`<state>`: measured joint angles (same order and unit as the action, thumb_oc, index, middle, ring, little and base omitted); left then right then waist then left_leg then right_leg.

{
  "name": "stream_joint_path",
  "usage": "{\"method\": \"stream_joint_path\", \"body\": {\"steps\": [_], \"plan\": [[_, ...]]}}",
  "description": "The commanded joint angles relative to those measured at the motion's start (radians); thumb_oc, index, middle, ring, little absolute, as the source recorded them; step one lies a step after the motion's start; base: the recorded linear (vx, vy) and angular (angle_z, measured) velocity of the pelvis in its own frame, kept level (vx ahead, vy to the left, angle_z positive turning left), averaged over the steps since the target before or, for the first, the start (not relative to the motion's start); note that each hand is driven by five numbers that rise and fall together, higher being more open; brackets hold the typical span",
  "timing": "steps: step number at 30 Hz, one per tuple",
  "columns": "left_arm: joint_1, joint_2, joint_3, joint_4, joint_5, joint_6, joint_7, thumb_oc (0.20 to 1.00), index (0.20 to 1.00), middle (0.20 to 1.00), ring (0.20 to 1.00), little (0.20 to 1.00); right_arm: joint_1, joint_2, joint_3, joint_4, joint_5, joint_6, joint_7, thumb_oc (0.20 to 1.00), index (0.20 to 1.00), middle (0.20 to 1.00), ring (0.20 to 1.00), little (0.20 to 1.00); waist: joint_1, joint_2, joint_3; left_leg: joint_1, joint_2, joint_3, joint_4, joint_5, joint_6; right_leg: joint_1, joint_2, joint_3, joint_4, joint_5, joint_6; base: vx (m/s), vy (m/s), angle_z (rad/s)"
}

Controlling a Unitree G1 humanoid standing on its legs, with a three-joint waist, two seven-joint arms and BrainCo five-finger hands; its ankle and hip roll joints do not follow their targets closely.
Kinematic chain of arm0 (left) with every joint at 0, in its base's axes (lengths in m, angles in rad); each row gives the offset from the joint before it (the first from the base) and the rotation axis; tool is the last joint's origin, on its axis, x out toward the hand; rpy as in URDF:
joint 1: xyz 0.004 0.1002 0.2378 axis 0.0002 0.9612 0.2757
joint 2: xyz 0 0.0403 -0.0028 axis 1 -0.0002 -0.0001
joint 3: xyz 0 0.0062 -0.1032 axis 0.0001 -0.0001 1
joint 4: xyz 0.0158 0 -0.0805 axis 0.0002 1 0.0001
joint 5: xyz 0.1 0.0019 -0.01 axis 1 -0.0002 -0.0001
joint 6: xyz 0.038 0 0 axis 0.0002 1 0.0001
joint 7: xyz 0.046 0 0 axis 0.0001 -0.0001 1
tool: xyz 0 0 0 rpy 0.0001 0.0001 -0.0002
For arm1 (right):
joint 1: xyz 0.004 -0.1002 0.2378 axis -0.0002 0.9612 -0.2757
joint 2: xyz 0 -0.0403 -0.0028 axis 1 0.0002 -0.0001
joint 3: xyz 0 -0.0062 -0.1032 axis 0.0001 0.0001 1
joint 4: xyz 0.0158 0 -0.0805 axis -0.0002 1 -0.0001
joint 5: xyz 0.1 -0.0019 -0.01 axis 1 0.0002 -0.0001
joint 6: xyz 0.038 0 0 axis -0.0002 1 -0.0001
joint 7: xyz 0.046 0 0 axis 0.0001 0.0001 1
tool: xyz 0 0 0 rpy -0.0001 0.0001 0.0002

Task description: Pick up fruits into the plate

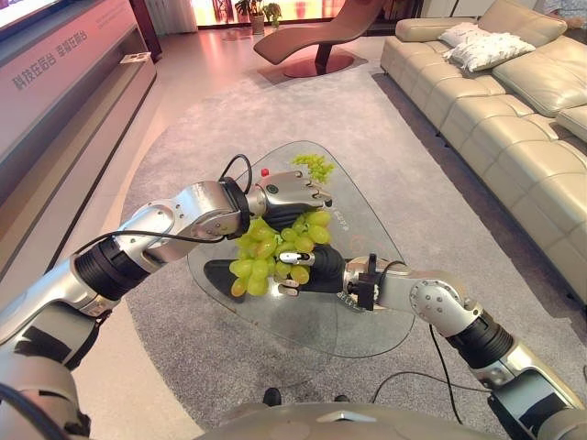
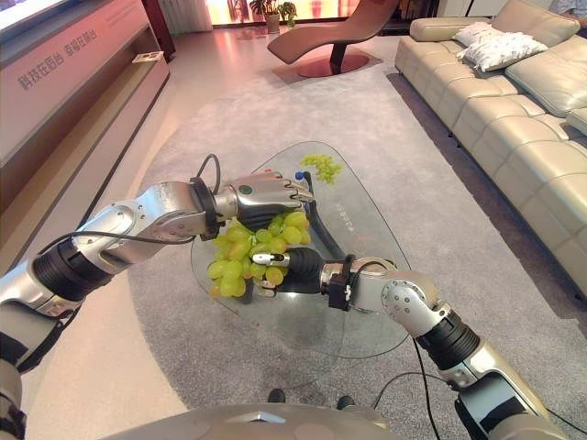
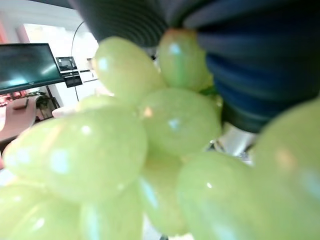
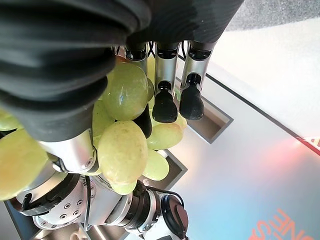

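Nearest the lens, in the left wrist view, plump pale-green grapes of the large grape bunch [image 3: 150, 150] press against the dark ribbed cover, hiding that hand's fingers. The right wrist view adds what that one lacks: the right hand [image 4: 165, 75] with its dark-tipped fingers [image 4: 164, 106] curled against the bunch from one side, grapes wedged between them and the cover, with the other arm's silver wrist beyond. From the head views, the right hand [image 1: 307, 269] is held high over the clear, rounded-triangular glass table [image 1: 367, 330], cupping the bunch from beneath, while the left hand [image 1: 289, 194] lies across the top of the bunch, fingers extended forward; whether its thumb grips the fruit cannot be told. The bunch hangs between both hands, above the tabletop. A smaller sprig of green grapes [image 1: 315, 167] lies near the table's far edge, beside a small red object [image 1: 265, 171] too small to identify. A round grey carpet [image 1: 183, 137] lies under the table; a beige leather sofa [image 1: 514, 119] stands at right.
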<state>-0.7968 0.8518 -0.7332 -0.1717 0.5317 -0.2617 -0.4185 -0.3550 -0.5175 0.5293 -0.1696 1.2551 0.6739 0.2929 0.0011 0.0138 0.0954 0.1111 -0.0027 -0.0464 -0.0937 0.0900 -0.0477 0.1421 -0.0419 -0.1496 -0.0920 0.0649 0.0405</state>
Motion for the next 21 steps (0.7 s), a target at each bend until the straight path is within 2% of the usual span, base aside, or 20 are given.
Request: {"method": "stream_joint_path", "body": {"steps": [1, 7, 8, 9, 10, 11, 12, 21], "plan": [[-0.050, -0.031, 0.031, -0.006, -0.058, -0.031, 0.039, 0.200, 0.200, 0.200, 0.200, 0.200, -0.042, 0.082, -0.030, -0.081, 0.052, -0.109, 0.023, 0.200, 0.200, 0.200, 0.200, 0.200, 0.030, -0.031, -0.021, 0.079, 0.009, 0.064, 0.010, -0.137, 0.004, 0.038, -0.065, -0.029, 0.005, -0.043, 0.087, 0.00, 0.000, 0.00], [-0.041, -0.023, 0.040, -0.013, -0.077, -0.030, 0.036, 0.200, 0.200, 0.200, 0.200, 0.200, -0.036, 0.075, -0.039, -0.084, 0.050, -0.113, 0.029, 0.200, 0.200, 0.200, 0.200, 0.200, 0.031, -0.031, -0.020, 0.077, 0.009, 0.063, 0.011, -0.136, 0.004, 0.036, -0.066, -0.031, 0.006, -0.042, 0.087, 0.00, 0.000, 0.00], [-0.039, -0.022, 0.043, -0.014, -0.081, -0.028, 0.035, 0.275, 0.275, 0.275, 0.275, 0.275, -0.035, 0.073, -0.041, -0.085, 0.050, -0.114, 0.031, 0.200, 0.200, 0.200, 0.200, 0.200, 0.031, -0.031, -0.019, 0.077, 0.009, 0.063, 0.011, -0.136, 0.004, 0.036, -0.066, -0.032, 0.006, -0.043, 0.087, 0.00, 0.000, 0.00], [-0.036, -0.020, 0.046, -0.019, -0.083, -0.025, 0.035, 0.476, 0.476, 0.476, 0.476, 0.476, -0.036, 0.072, -0.043, -0.087, 0.051, -0.115, 0.030, 0.200, 0.200, 0.200, 0.200, 0.200, 0.032, -0.031, -0.019, 0.076, 0.009, 0.063, 0.011, -0.136, 0.004, 0.037, -0.066, -0.032, 0.006, -0.043, 0.087, 0.00, 0.000, 0.00], [-0.030, -0.018, 0.052, -0.023, -0.091, -0.023, 0.035, 0.636, 0.636, 0.636, 0.636, 0.636, -0.033, 0.070, -0.044, -0.087, 0.049, -0.123, 0.036, 0.200, 0.200, 0.200, 0.200, 0.200, 0.033, -0.030, -0.019, 0.077, 0.009, 0.061, 0.009, -0.136, 0.004, 0.037, -0.066, -0.033, 0.005, -0.043, 0.087, 0.00, 0.000, 0.00], [-0.027, -0.017, 0.055, -0.025, -0.096, -0.017, 0.035, 0.944, 0.944, 0.944, 0.944, 0.944, -0.029, 0.072, -0.044, -0.086, 0.045, -0.127, 0.038, 0.200, 0.200, 0.200, 0.200, 0.200, 0.034, -0.030, -0.019, 0.077, 0.009, 0.061, 0.009, -0.135, 0.004, 0.037, -0.066, -0.033, 0.005, -0.042, 0.087, 0.00, 0.000, 0.00], [-0.026, -0.017, 0.055, -0.025, -0.098, -0.015, 0.034, 1.000, 1.000, 1.000, 1.000, 1.000, -0.029, 0.072, -0.044, -0.086, 0.045, -0.129, 0.037, 0.200, 0.200, 0.200, 0.200, 0.200, 0.034, -0.030, -0.019, 0.077, 0.009, 0.061, 0.009, -0.135, 0.004, 0.037, -0.066, -0.034, 0.005, -0.042, 0.087, 0.00, 0.000, 0.00], [0.014, -0.020, 0.091, -0.015, -0.118, 0.000, 0.044, 1.000, 1.000, 1.000, 1.000, 1.000, -0.001, 0.083, -0.061, -0.071, 0.026, -0.163, 0.057, 0.200, 0.200, 0.200, 0.200, 0.200, 0.040, -0.032, -0.017, 0.078, 0.010, 0.059, 0.009, -0.135, 0.005, 0.041, -0.066, -0.039, 0.005, -0.043, 0.087, 0.00, 0.000, 0.00]]}}
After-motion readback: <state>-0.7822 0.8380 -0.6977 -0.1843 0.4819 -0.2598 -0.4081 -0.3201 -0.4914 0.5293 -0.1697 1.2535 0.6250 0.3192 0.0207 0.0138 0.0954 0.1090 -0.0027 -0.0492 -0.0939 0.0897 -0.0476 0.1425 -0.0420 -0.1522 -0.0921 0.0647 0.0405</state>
